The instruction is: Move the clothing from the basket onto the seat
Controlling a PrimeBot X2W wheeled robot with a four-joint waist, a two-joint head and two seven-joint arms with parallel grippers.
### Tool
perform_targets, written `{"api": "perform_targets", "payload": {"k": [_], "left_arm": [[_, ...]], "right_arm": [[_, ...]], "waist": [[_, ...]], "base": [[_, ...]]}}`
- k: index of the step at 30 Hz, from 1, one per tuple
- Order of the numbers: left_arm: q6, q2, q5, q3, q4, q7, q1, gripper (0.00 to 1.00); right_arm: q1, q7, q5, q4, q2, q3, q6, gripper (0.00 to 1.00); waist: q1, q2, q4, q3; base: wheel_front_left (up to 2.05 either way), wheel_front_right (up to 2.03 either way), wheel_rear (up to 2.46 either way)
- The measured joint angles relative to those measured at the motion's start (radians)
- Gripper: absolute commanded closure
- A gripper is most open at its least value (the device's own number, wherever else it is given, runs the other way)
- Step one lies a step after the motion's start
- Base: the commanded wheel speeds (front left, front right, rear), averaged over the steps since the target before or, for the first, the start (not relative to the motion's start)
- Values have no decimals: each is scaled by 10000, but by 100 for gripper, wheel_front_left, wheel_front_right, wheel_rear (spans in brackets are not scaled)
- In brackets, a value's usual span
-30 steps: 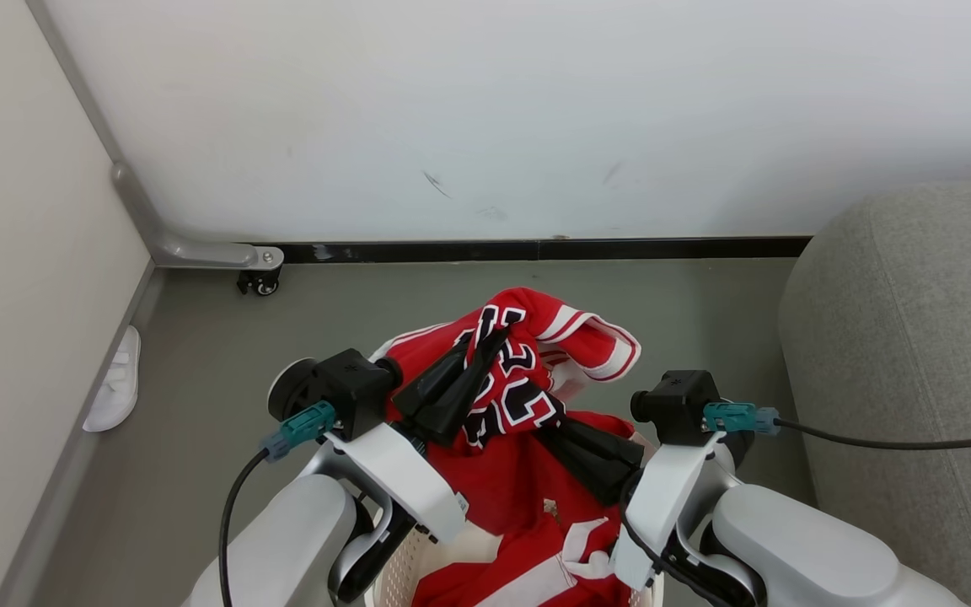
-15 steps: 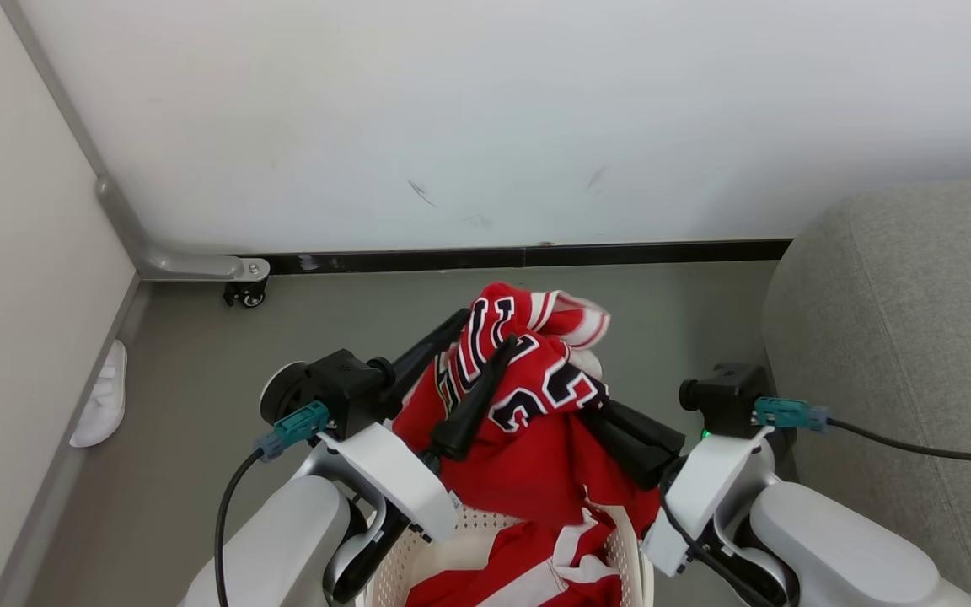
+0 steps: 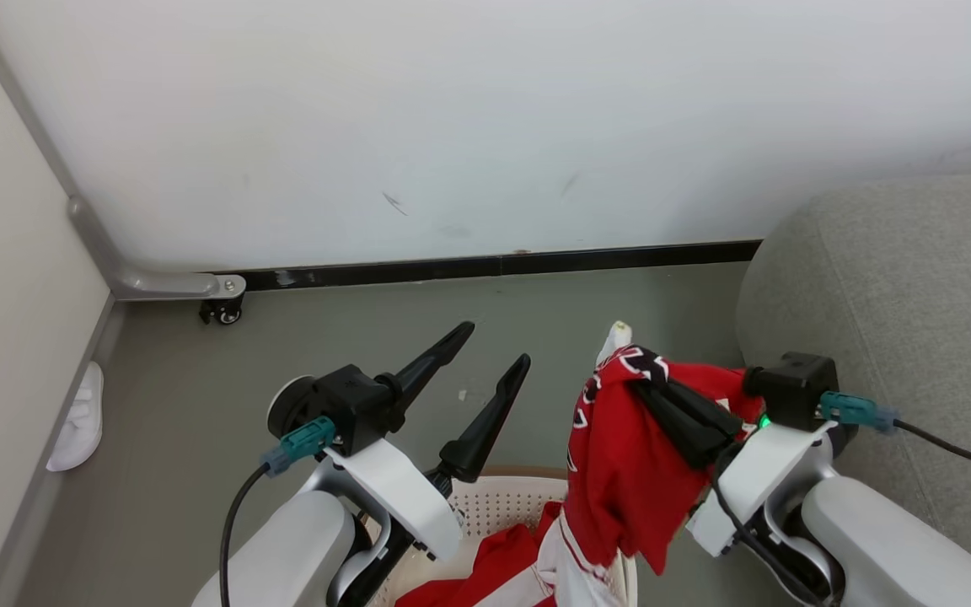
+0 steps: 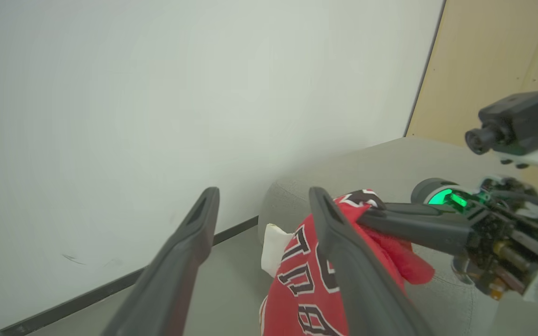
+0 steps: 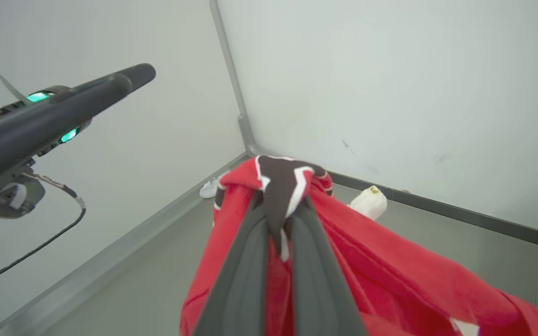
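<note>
Jersey (image 3: 620, 480), red with black-and-white lettering: hangs in the air from the right gripper (image 3: 644, 386). It is bunched at the top, and the body drapes down past the right end of the basket (image 3: 494, 506). Grip point: a fold with black lettering, pinched between the two dark fingers, which are clamped tight on the cloth. A white scrap of fabric (image 3: 618, 335) sticks up just beyond the fingertips. The jersey sits between basket and sofa (image 3: 898, 278), near the sofa's rounded corner but not resting on it. Whether its lower hem touches the basket rim cannot be told.

Left gripper (image 3: 494, 344): fingers spread wide with nothing between them, pointing up and forward over the grey floor (image 3: 283, 354). It is just left of the hanging jersey and apart from it.

Basket: at the bottom edge of the head view, between the two arms, with cream perforated wall and brown rim showing. A second red garment (image 3: 485, 573) lies inside, with white trim beside it.

Surroundings: white wall (image 3: 452, 126) with a black baseboard. A small caster (image 3: 220, 310) sits at the wall's foot, to the left. A white slipper (image 3: 72, 421) lies on the floor against the left-hand wall.
</note>
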Motion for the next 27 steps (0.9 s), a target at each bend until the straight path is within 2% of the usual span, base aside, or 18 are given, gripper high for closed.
{"api": "perform_targets", "payload": {"k": [15,27], "left_arm": [[-15,213,-4,-355,-184,2,256,0],[-61,253,-96,-686,-422,0,315,0]], "right_arm": [[787,0,-604,-535,-178,-1708,0,100],[1245,0,-1095,-1022,-201,-2541,0,100]], "waist": [[0,0,-773,-29],[0,0,-1519,33]], "base": [[0,0,0],[0,0,0]]}}
